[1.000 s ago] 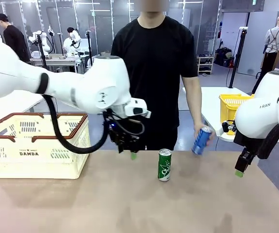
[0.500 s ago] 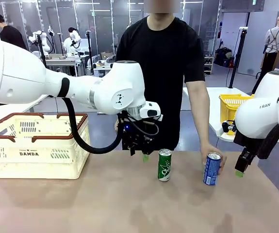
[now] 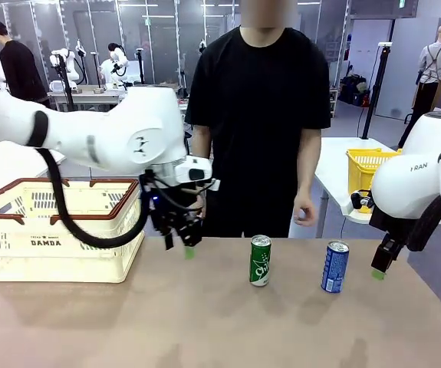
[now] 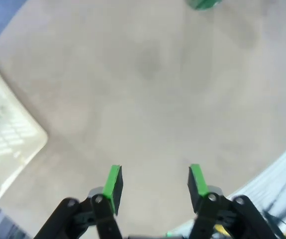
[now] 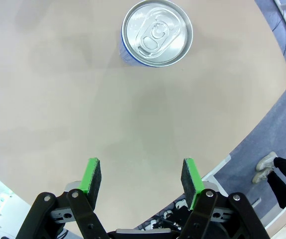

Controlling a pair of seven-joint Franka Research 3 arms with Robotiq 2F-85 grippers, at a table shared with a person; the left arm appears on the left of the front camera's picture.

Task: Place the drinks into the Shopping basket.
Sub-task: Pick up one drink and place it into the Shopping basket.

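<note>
A green can [image 3: 260, 261] with white lettering stands upright mid-table; its edge shows as the green can [image 4: 202, 4] at the top of the left wrist view. A blue can [image 3: 334, 267] with a silver top stands to its right, seen from above as the blue can [image 5: 156, 34]. The cream Shopping basket [image 3: 55, 228] marked DAMDA sits at the left, its corner the basket [image 4: 6, 137]. My left gripper [image 3: 179, 247] hangs open between basket and green can, left gripper [image 4: 152, 183] empty. My right gripper [image 3: 379, 268] is open beside the blue can, right gripper [image 5: 141, 180] empty.
A person in a black shirt [image 3: 255, 115] stands at the far side, one hand [image 3: 304, 212] held above the table edge. A yellow mesh basket [image 3: 366, 170] sits on a white table behind at the right. The table's right edge [image 5: 262, 124] runs close to my right gripper.
The person set the blue can down on the table and drew the hand back. My left gripper swung right toward the green can, then back left toward the basket.
</note>
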